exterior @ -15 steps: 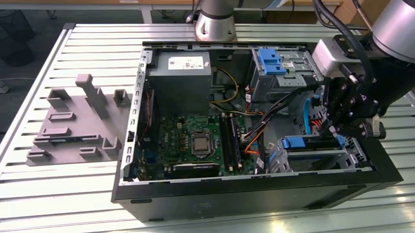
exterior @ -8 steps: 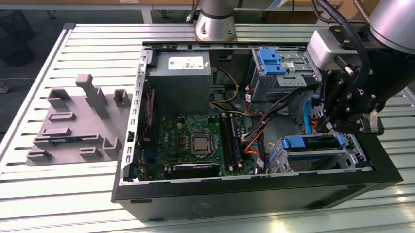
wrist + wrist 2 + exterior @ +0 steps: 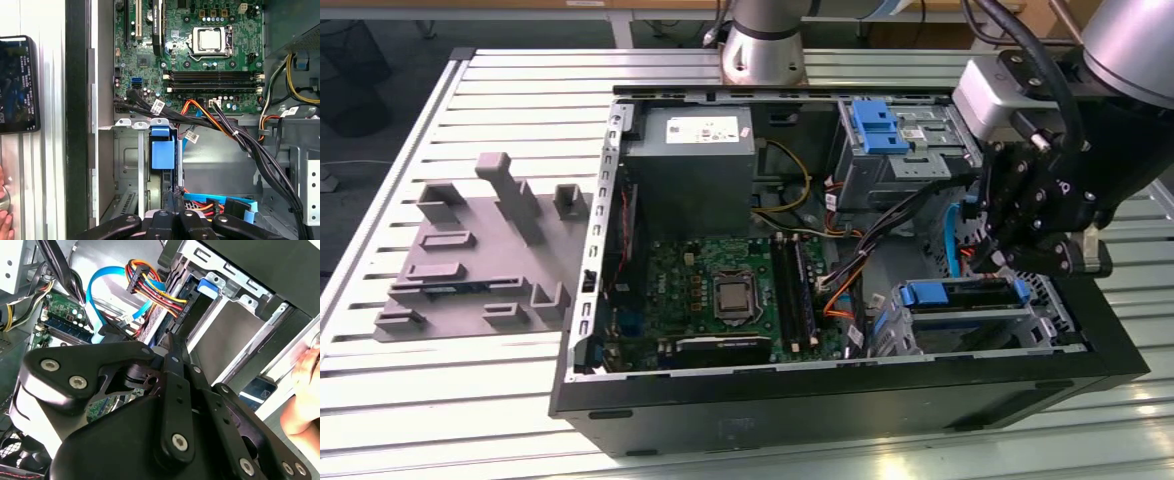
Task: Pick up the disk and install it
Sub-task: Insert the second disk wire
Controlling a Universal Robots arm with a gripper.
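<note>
The disk sits on edge in a slot of the lower drive cage (image 3: 974,325) of the open computer case. What shows of it is mostly its blue bracket (image 3: 961,294) (image 3: 161,150) (image 3: 207,285). My gripper (image 3: 994,260) (image 3: 171,199) (image 3: 170,342) hangs just above that cage. Its two fingers are pressed together and shut, with the tips close to the blue bracket's end. I see nothing between them, and I cannot tell whether the tips touch the bracket.
A second blue bracket (image 3: 874,125) stands in the upper cage. Orange, black and blue cables (image 3: 225,130) run beside the slot. The grey power supply (image 3: 687,150) and motherboard (image 3: 720,290) fill the case. A phone (image 3: 17,82) and a person's hand (image 3: 305,400) are outside the case wall. A grey fixture (image 3: 474,250) lies at the exterior view's left.
</note>
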